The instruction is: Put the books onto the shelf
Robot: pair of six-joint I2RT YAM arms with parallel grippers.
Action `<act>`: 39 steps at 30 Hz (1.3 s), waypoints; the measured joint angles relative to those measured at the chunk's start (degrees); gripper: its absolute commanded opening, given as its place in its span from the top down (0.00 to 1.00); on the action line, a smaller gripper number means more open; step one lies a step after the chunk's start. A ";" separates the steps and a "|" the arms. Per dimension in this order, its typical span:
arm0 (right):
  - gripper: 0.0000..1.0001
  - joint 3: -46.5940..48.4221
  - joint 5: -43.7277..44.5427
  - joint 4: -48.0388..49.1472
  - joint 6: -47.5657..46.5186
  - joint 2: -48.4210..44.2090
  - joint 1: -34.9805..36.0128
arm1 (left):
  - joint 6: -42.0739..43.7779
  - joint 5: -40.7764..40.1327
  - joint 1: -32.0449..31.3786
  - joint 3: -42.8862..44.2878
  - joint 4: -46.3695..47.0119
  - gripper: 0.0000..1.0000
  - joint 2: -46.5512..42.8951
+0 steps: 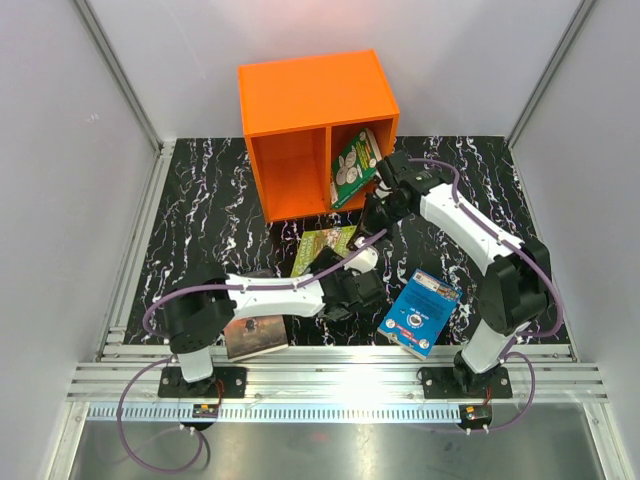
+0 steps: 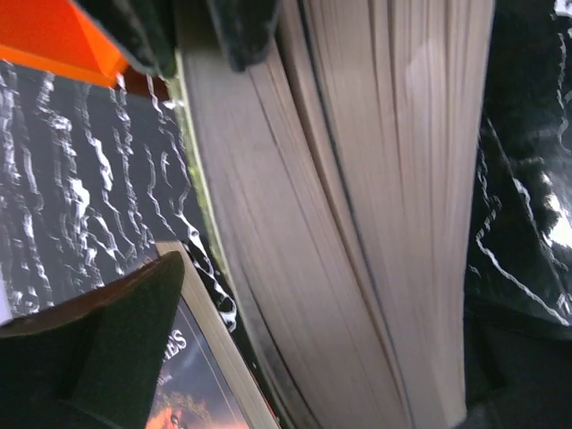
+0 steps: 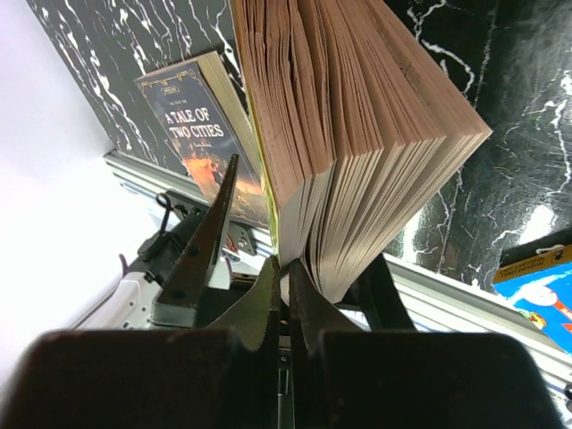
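Right gripper (image 3: 286, 273) is clamped on what looks like only the cover of the green book (image 3: 357, 134), mid-surface before the shelf (image 1: 300, 90); its pages fan out. Left gripper (image 1: 338, 278) gapes at the page edges. Light and floppy, I judge: I'd pinch the whole block near the spine.

The dark brown paperback (image 3: 192, 134) carries the title "A TALE OF TWO CITIES" in pale capitals on its cover. The left wrist view catches only the last letters, "ES". Print on the blue book (image 1: 420, 312) and on the green illustrated book (image 1: 322, 245) is too small to read.
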 measured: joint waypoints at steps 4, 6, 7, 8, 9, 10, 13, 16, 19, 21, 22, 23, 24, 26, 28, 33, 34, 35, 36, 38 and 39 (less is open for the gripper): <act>1.00 0.59 0.00 -0.74 -0.02 0.44 -0.68 | 2.78 -2.14 -0.02 1.07 1.36 0.51 1.68; 1.00 0.79 -0.13 -0.83 0.02 0.68 -0.68 | 4.98 -2.08 -0.17 1.09 2.78 1.00 1.95; 1.00 0.92 -0.09 -0.11 0.04 0.72 -0.68 | 6.71 -3.54 -0.46 1.18 2.56 1.00 1.95; 1.00 1.09 -0.02 0.00 0.07 0.72 -0.72 | 7.82 -4.02 -0.50 1.27 2.64 1.00 1.84; 1.00 1.20 -0.02 0.00 0.02 0.72 -0.76 | 8.52 -4.17 -0.50 1.27 3.10 1.00 1.84; 1.00 1.27 -0.11 0.11 0.02 0.72 -0.76 | 9.22 -4.26 -0.50 1.27 3.30 1.00 1.84; 0.66 1.75 0.28 -0.55 -0.02 0.74 -0.87 | 10.36 -4.17 -0.48 1.27 3.63 1.00 1.84; 0.01 4.85 1.14 -5.05 -0.98 1.11 -1.25 | 10.75 -3.50 -0.11 1.49 3.85 1.00 1.36; 0.00 12.70 4.11 -11.30 -3.91 1.81 -2.49 | 10.21 -1.84 0.52 1.60 3.65 1.00 -0.24; 0.00 17.16 6.12 -13.81 -5.22 1.79 -3.91 | 9.60 -0.70 0.81 1.73 3.28 1.00 -1.60; 0.00 18.84 7.13 -14.71 -5.88 1.64 -4.57 | 9.29 -0.11 0.83 2.01 2.91 1.00 -2.05; 0.00 19.63 8.09 -15.37 -6.40 1.40 -5.11 | 9.07 0.42 0.83 2.51 2.40 1.00 -2.27; 0.00 19.63 8.70 -16.09 -6.71 1.01 -5.49 | 8.74 0.94 0.83 3.04 2.03 1.00 -2.32; 0.00 17.20 9.42 -16.35 -6.64 -0.42 -5.68 | 8.17 1.97 0.83 4.00 1.27 1.00 -2.34; 0.00 12.66 9.42 -16.22 -6.12 -2.45 -5.60 | 7.72 2.82 0.83 4.72 0.33 1.00 -2.36; 0.00 1.57 7.89 -12.96 -2.49 -6.75 -5.53 | 6.64 5.20 0.55 6.73 -3.89 1.00 -2.34; 0.00 0.55 7.74 -12.24 -1.84 -7.06 -5.38 | 6.45 5.75 0.42 7.45 -5.11 1.00 -2.29; 0.00 -0.04 7.54 -11.54 -1.38 -7.17 -5.25 | 6.19 6.23 0.33 8.57 -6.38 1.00 -2.10; 0.00 -0.28 7.48 -10.99 -0.94 -7.19 -5.14 | 5.79 6.45 0.33 9.66 -7.26 1.00 -1.84; 0.00 -0.28 7.39 -9.77 -0.39 -7.19 -5.14 | 4.68 6.91 0.35 12.09 -8.72 1.00 -1.14; 0.00 -0.26 7.43 -9.22 -0.07 -7.37 -5.20 | 4.20 7.08 0.42 12.92 -9.38 1.00 -0.74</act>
